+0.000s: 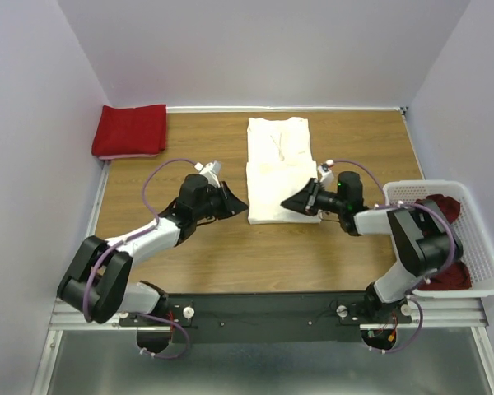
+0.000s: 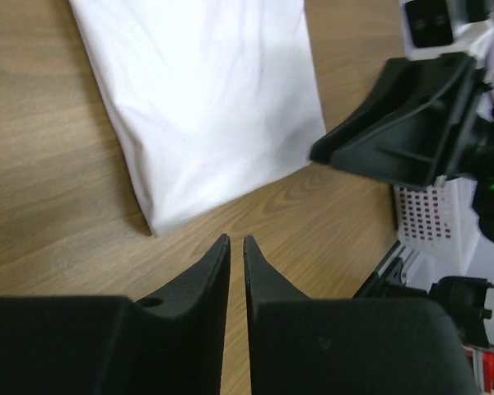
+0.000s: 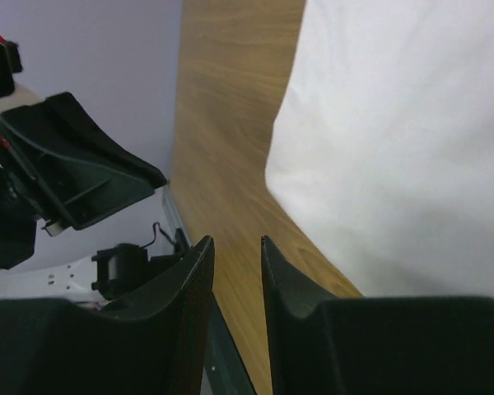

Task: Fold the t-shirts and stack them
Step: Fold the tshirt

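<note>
A cream-white t-shirt [image 1: 278,169] lies partly folded mid-table, its near half doubled over. It also fills part of the left wrist view as white cloth [image 2: 206,99] and part of the right wrist view [image 3: 403,140]. My left gripper [image 1: 244,202] [image 2: 236,239] hovers just off the shirt's near left corner, its jaws a narrow slit apart with only bare wood between them. My right gripper [image 1: 286,206] [image 3: 237,240] is over the middle of the shirt's near half, open and empty. A folded bright red t-shirt [image 1: 130,130] rests at the back left. Dark red t-shirts [image 1: 446,211] lie in the basket.
A white lattice basket [image 1: 482,247] stands at the table's right edge, beside the right arm. The walls close in on both sides and at the back. A metal rail [image 1: 255,309] runs along the near edge.
</note>
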Action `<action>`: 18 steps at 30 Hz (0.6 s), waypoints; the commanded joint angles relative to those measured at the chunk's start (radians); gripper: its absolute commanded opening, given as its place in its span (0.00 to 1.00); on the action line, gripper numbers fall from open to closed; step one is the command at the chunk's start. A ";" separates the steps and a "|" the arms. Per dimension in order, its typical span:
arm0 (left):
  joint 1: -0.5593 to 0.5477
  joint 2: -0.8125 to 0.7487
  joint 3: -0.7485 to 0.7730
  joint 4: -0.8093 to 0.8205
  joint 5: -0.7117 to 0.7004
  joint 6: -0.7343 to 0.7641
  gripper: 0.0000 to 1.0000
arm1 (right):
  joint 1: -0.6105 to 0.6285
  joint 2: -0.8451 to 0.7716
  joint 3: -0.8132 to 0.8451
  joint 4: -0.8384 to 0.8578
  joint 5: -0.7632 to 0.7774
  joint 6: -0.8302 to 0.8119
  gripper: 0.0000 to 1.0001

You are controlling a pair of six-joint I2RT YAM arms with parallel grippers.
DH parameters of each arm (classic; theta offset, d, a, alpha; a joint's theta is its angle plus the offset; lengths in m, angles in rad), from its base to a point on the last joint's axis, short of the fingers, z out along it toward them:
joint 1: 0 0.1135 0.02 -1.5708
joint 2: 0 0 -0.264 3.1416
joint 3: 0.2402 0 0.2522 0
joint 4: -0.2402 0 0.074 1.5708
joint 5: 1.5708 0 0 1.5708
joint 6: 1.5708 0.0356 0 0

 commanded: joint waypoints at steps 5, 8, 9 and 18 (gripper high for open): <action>0.001 -0.201 -0.016 -0.075 -0.186 0.070 0.39 | 0.121 0.366 0.107 0.355 -0.047 0.162 0.36; 0.002 -0.302 -0.019 -0.130 -0.280 0.103 0.53 | 0.129 0.506 0.098 0.382 -0.044 0.170 0.36; 0.004 -0.330 -0.016 -0.141 -0.310 0.119 0.58 | 0.129 0.525 0.084 0.387 -0.039 0.165 0.36; 0.005 -0.636 0.003 -0.246 -0.624 0.298 0.89 | 0.132 0.339 0.138 0.356 -0.021 0.225 0.36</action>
